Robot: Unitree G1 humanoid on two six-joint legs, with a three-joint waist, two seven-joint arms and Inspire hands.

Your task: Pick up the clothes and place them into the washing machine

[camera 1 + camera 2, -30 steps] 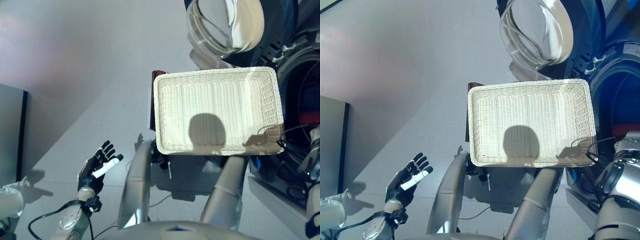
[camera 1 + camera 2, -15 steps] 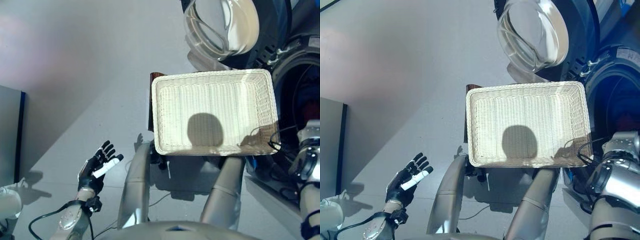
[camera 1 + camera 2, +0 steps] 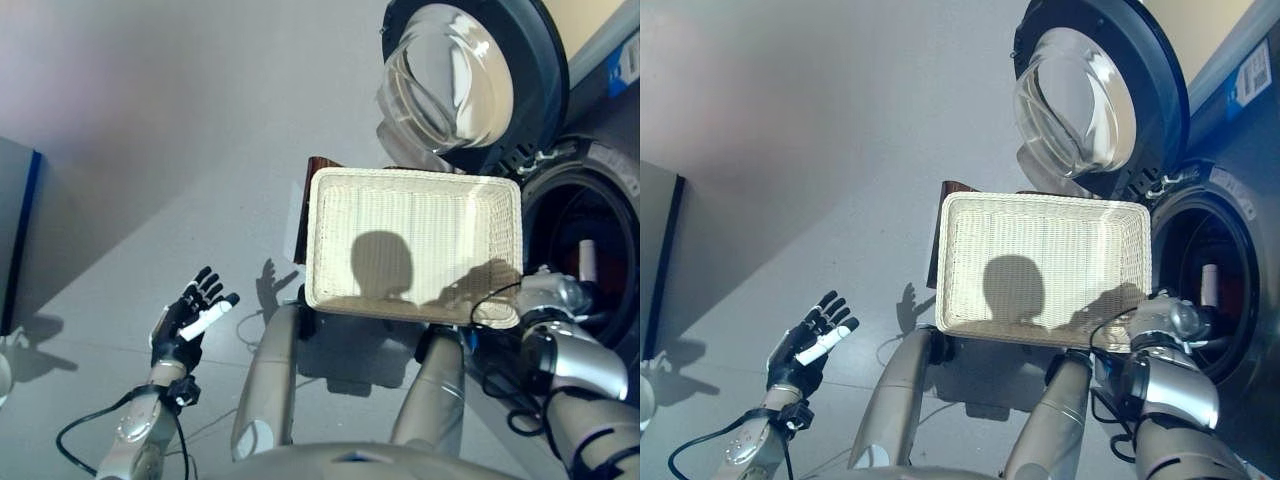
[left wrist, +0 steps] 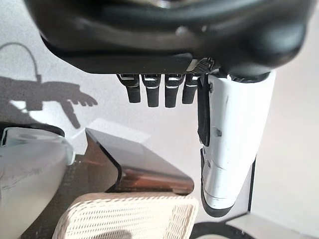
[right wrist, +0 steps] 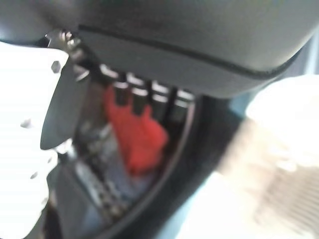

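— Where are the clothes?

— A red piece of cloth (image 5: 134, 134) lies inside the dark drum of the front-loading washing machine (image 3: 1200, 290), seen past my right hand (image 5: 149, 94). The white woven rectangular basket (image 3: 415, 250) just beside the drum opening holds nothing.

— And your right hand?

— It sits at the drum opening, fingers hanging loosely straight, gripping nothing; the red cloth is beyond them, not in them.

— The door?

— The round glass door with its dark ring (image 3: 1085, 100) stands swung open above the basket.

— Your left hand?

— My left hand (image 3: 190, 320) hangs out over the grey floor (image 3: 150, 150), well apart from the basket, fingers spread, empty.
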